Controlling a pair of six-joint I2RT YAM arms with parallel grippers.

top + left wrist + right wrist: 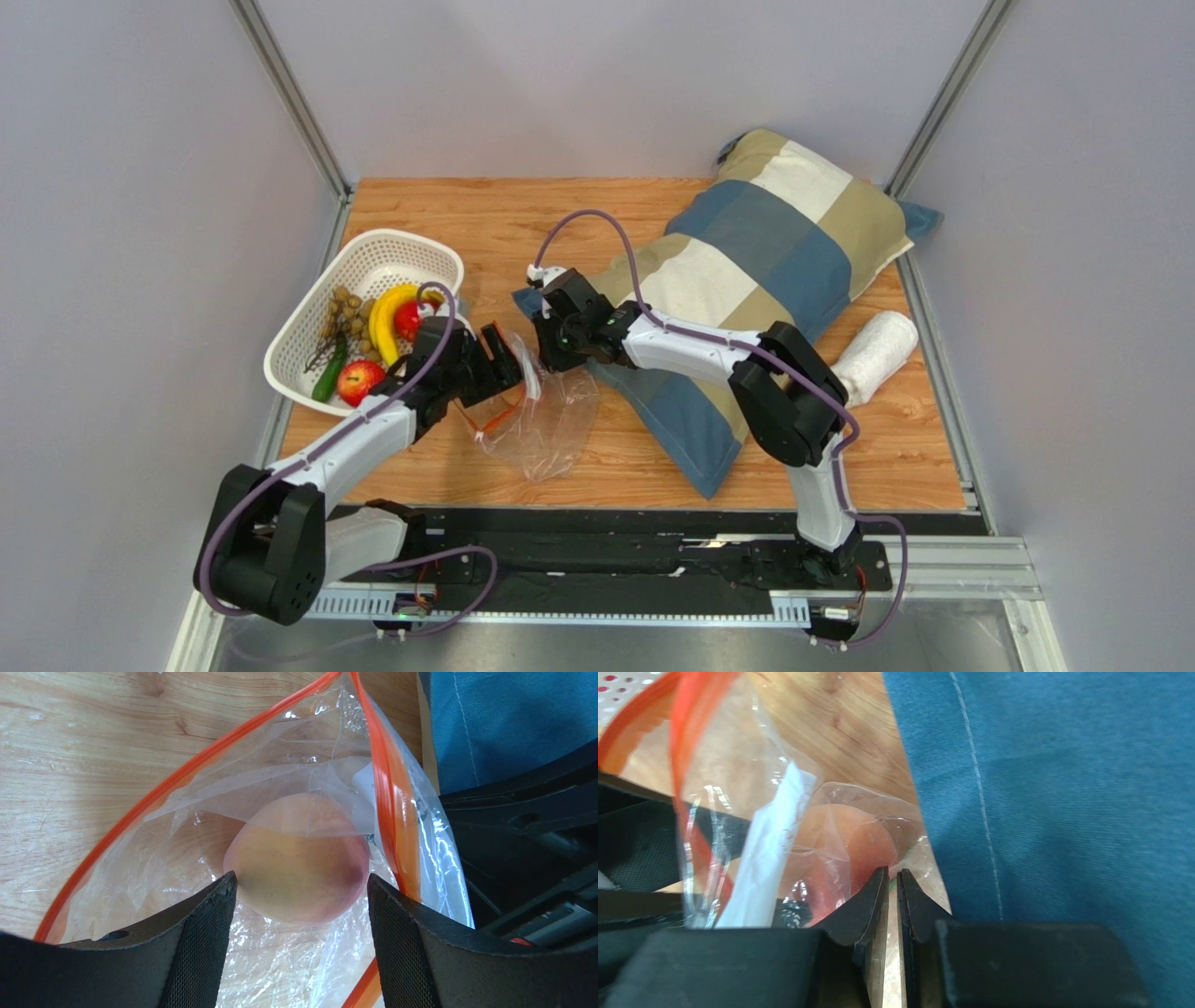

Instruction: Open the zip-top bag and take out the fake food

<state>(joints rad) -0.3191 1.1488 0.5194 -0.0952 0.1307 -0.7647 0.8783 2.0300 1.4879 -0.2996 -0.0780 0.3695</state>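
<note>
Left gripper [302, 877] spread astride peach [298, 857] inside zip-top bag [175, 805]; right gripper [892, 875] pinched on bag edge

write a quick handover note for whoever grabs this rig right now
Left gripper: open, jaws either side of the peach inside the bag, not yet closed.
Right gripper: shut on the bag's rim, beside the pillow.
Done: bag open; banana, apples, grapes and green vegetable in the basket.
To do: close on the peach, lift it out.
</note>
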